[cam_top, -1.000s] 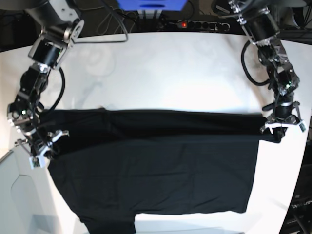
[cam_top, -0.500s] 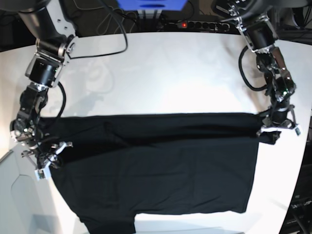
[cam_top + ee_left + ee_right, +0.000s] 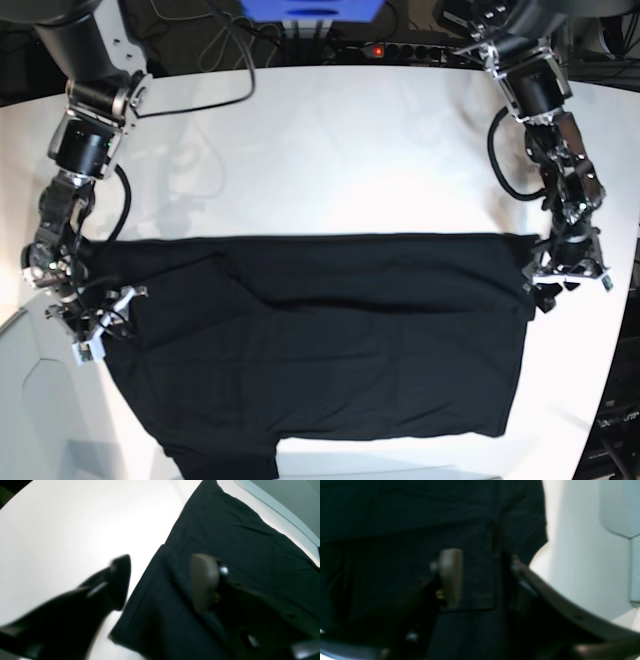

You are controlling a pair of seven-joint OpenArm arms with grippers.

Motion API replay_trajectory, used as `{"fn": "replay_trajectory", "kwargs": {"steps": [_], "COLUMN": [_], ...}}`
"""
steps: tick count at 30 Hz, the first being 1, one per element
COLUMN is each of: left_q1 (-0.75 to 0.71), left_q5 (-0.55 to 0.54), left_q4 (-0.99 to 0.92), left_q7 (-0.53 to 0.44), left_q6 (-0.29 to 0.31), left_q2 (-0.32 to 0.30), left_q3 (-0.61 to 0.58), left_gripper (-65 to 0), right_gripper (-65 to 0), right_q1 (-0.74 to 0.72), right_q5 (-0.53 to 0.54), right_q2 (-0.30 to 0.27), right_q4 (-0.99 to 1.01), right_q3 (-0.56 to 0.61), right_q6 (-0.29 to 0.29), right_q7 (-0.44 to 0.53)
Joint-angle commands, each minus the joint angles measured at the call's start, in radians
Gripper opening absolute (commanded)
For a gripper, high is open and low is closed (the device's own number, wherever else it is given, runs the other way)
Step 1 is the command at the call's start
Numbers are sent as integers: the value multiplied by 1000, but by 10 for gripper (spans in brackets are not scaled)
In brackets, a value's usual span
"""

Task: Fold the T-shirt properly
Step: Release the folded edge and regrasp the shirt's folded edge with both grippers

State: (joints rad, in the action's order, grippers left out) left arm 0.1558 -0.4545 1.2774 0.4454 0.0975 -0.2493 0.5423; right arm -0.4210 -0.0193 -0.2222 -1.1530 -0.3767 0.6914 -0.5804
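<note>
The black T-shirt (image 3: pixel 330 340) lies flat across the near half of the white table (image 3: pixel 350 150), its far edge a straight folded line. My left gripper (image 3: pixel 570 278) stands open at the shirt's right corner. In the left wrist view its fingers (image 3: pixel 203 582) straddle the shirt's edge (image 3: pixel 237 542), one over cloth and one over bare table. My right gripper (image 3: pixel 98 325) is open at the shirt's left end. In the right wrist view the cloth (image 3: pixel 395 517) lies loose between the spread fingers (image 3: pixel 450 577). No label or print shows.
A power strip (image 3: pixel 400 50), cables and a blue box (image 3: pixel 310 8) sit beyond the table's far edge. The table's left edge runs close to my right gripper, its right edge close to my left gripper. A sleeve (image 3: pixel 225 465) hangs at the front.
Both grippers went from shut on the shirt's folded edge to open and let it go. The edge came slightly nearer and now lies flat.
</note>
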Motion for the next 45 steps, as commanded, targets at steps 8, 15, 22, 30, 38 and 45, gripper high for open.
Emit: {"fn": "replay_trajectory", "kwargs": {"steps": [8, 15, 22, 30, 38, 45], "left_q1": [-61, -100, -61, -65, -63, -65], "left_q5": [-14, -14, -14, -16, -10, -10], "left_q4": [57, -23, -126, -127, -129, -129], "left_q7": [-26, -29, -29, -29, -29, -29], "left_q6": [6, 8, 8, 9, 8, 8], "left_q2": [-11, -8, -8, -12, -9, -14], "left_q3": [9, 2, -8, -92, -95, -90], "left_gripper": [-118, -118, -119, -301, -623, -650], "right_gripper": [-315, -315, -315, -313, -311, -310], "right_q1": [-22, 67, 96, 144, 210, 254], "right_q5": [20, 20, 20, 20, 20, 20], "right_q2": [-18, -12, -12, -19, -49, -52], "right_q4": [-23, -146, -167, -163, -161, -132], "right_q3": [-2, -2, -3, -94, -156, -196], "right_q6": [7, 7, 7, 7, 7, 7], "right_q7": [18, 18, 18, 17, 17, 24]}}
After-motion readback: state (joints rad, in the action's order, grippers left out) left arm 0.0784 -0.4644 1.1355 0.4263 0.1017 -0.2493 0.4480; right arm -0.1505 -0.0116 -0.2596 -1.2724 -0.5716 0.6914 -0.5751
